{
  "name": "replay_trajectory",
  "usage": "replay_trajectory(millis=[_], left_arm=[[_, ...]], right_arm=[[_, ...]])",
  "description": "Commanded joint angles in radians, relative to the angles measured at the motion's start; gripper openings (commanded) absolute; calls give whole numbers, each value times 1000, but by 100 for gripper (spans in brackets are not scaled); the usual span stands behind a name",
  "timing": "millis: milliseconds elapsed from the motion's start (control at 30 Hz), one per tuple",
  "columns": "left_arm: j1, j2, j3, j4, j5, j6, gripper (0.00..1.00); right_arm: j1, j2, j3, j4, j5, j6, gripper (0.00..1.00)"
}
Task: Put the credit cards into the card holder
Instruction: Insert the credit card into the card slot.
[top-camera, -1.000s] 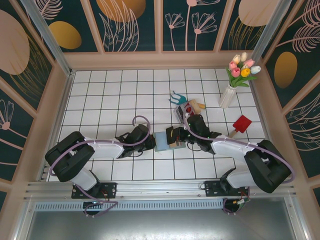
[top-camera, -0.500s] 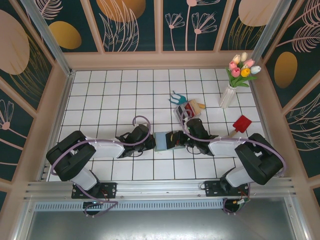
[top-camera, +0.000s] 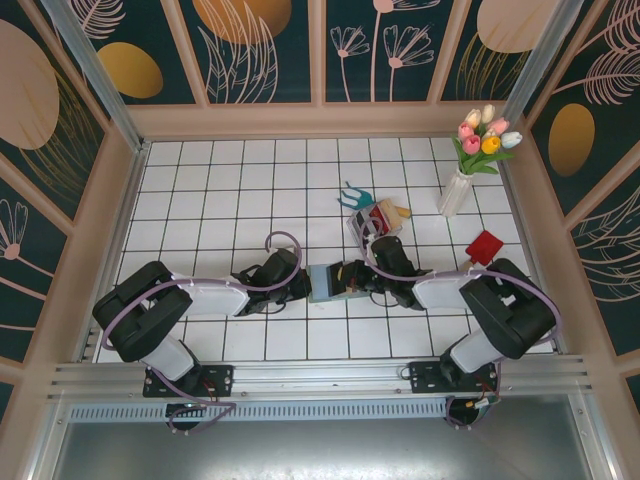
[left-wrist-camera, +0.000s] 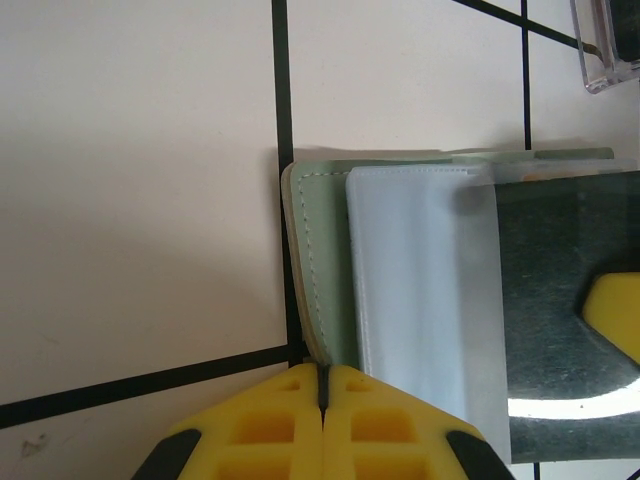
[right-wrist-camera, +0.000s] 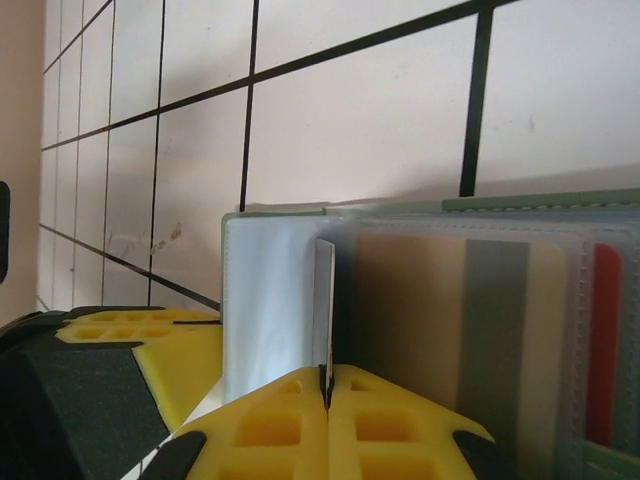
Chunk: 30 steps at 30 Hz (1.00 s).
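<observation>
The flat sage-green folding wallet (top-camera: 322, 284) lies open on the white tiled table (top-camera: 220, 200), between the two arms and near the clear box-like rack of upright cards (top-camera: 366, 222); its clear plastic sleeves (right-wrist-camera: 270, 300) face up, with a tan grey-striped card (right-wrist-camera: 450, 330) and a red card (right-wrist-camera: 604, 340) tucked inside. The left gripper (left-wrist-camera: 323, 392) is clenched on the wallet's left-hand edge; the right gripper (right-wrist-camera: 327, 400) is pinched tight on a thin dark card (right-wrist-camera: 325, 300), seen edge-on, standing upright against the sleeves.
</observation>
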Motion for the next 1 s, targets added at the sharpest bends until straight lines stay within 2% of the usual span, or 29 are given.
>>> replay_trajectory(millis=[0,233,333,633,967], left_arm=[[-4,20,17,-19,17,10,0],[-3,17,15,-16,16,9,0],[-4,15,15,-20,15,9,0],[-4,12,7,-17,13,12,0],[-4,17,11,-11,21,13,0]], right_arm=[[24,57,16,28,-31,32,0],[72,103,60,46,12,87,0],[81,107,88,-25,30,71,2],[59,-1,126,-257,111,-26,20],[49,40,191,-305,98,-87,22]])
